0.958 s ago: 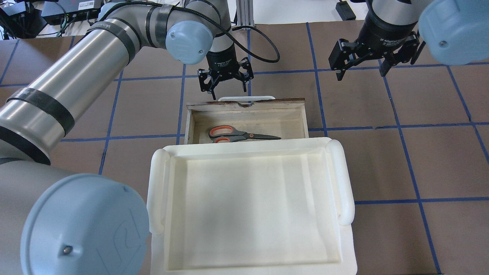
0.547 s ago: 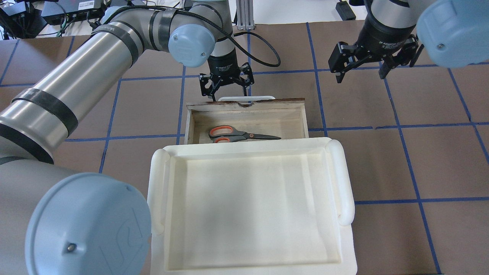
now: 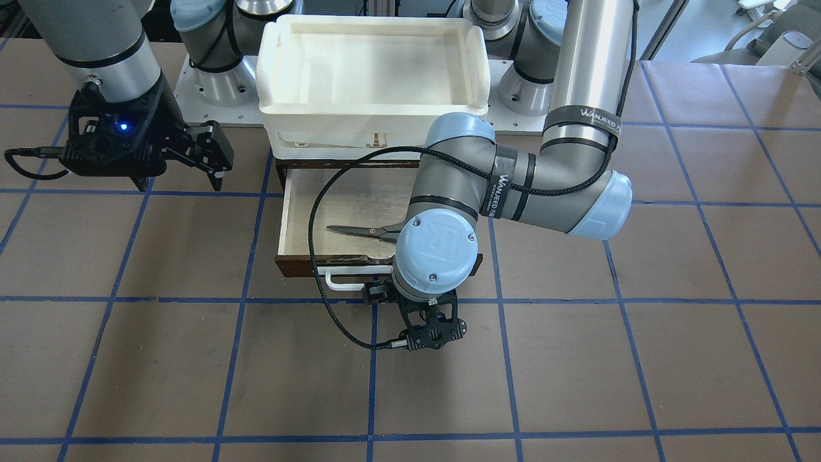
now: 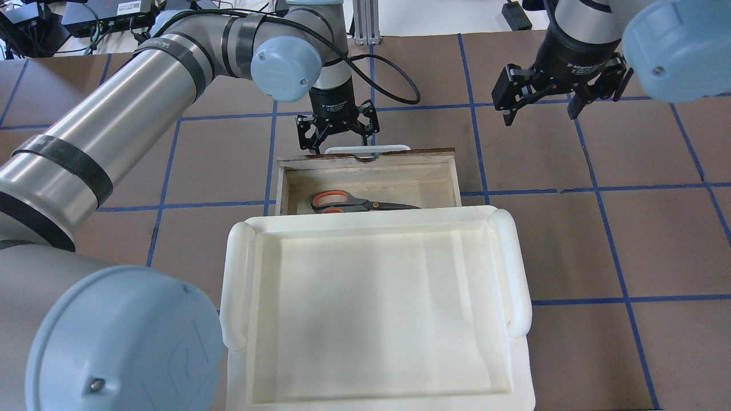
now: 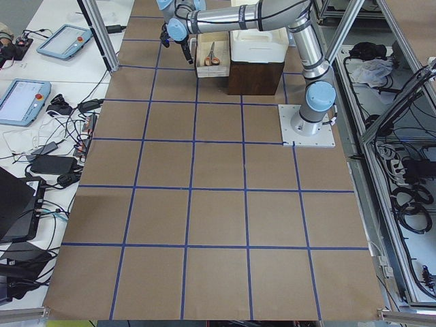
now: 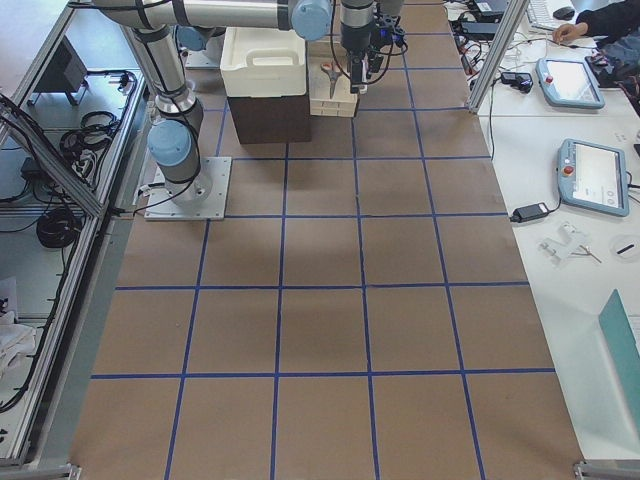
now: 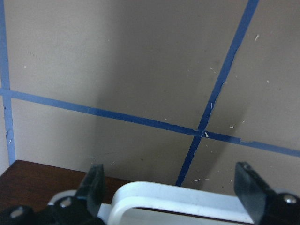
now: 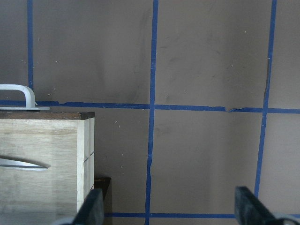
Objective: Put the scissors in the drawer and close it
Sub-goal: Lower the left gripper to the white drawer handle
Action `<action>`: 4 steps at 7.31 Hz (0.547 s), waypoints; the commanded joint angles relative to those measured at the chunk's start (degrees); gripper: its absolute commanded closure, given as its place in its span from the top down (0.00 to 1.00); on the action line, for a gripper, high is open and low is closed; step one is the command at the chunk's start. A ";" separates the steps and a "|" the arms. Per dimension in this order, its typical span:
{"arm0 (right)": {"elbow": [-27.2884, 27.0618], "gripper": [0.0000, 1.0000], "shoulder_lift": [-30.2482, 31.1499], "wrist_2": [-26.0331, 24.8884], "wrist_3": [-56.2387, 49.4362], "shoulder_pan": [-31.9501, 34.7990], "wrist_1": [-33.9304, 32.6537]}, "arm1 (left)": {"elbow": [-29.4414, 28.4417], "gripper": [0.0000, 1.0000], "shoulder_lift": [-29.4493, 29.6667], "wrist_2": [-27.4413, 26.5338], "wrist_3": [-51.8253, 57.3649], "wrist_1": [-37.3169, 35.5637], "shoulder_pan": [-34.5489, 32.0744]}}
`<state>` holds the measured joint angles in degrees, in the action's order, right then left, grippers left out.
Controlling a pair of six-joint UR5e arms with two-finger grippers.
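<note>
My left hand point(image 4: 339, 142) hangs low with its fingers point(image 7: 96, 180) spread apart, one on each side of the white bar handle point(image 7: 187, 199). The bar lies between them, unclamped, and I cannot tell whether either finger touches it. That handle is fixed to the dark brown front of the drawer point(image 4: 282, 182), which faces the far edge of the tabletop point(image 4: 628, 245).

The drawer stands partly open. Inside, on the pale wood, lie the scissors point(image 4: 354, 201) — flat, orange-lined loops toward my left end of the tabletop, dark blades pointing toward my right end. The nearer loop is half hidden under the rim of the white tray point(image 4: 517, 268). The tray sits on top of the dark cabinet point(image 5: 255, 68) that houses the drawer, and the cabinet stands against my own edge of the tabletop, between my two bases.

My right hand point(image 4: 539, 111) is off toward the right end, no further out toward the far edge than the drawer front and well apart from it. Its fingers are spread wide, they grip nothing, and it hovers above bare brown tabletop crossed by blue tape lines point(image 8: 152, 108).
</note>
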<state>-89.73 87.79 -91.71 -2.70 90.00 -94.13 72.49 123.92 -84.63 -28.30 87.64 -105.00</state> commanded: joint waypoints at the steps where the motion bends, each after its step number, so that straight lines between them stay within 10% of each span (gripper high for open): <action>1: -0.10 1.00 0.10 -0.22 -0.03 0.00 0.00 | 0.55 1.00 -0.44 0.08 0.00 0.68 -0.03; 4: -0.10 1.00 -0.08 -0.31 -0.64 0.00 -0.09 | 4.05 1.00 -2.36 0.16 0.00 1.39 -0.03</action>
<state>-89.82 87.79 -91.97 -3.19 90.00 -94.19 74.85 122.39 -84.56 -28.30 88.93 -105.03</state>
